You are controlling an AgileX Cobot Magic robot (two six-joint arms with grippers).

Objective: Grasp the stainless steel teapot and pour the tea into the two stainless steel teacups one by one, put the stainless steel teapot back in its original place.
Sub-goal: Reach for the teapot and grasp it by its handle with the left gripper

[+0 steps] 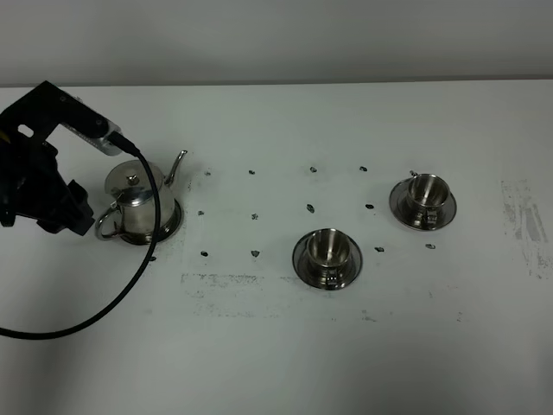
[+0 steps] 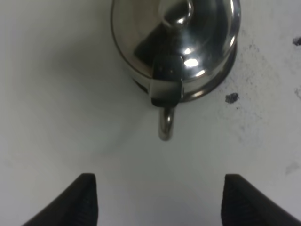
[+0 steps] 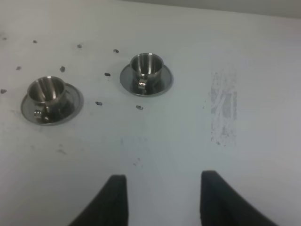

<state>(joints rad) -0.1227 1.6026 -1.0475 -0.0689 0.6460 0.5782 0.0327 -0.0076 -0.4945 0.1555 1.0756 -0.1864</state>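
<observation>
The step in hand is the grasp on the pot. Pouring is judged not to have begun, since no tea is seen in either cup.

The pot (image 1: 138, 203) stands on its disc (image 1: 175, 226) in the left part of the desk (image 1: 276, 372). Its spout is turned towards the far edge and the right, and its loop handle (image 2: 164, 125) towards the left claw (image 2: 160, 183). That claw is held wide open and nothing is gripped. In the left wrist view the handle is seen ahead of the two fingers, lined up with the gap but apart from both.

The near cup (image 1: 327, 249) is set about the middle of the desk. The far cup (image 1: 425, 192) is set further right and closer to the far edge. Both are well apart from the pot.

The right claw (image 3: 162, 181) is likewise open and empty, above bare desk short of the cups. It is not seen in the high view.

For the next move, the left claw would need to be advanced until the handle lies between the fingers, and then closed on the loop. The handle looks thin and slick, so a square, firm grip is called for, lest the pot swing or twist once raised. Only then could the pot be lifted clear of the disc and carried towards a cup.
</observation>
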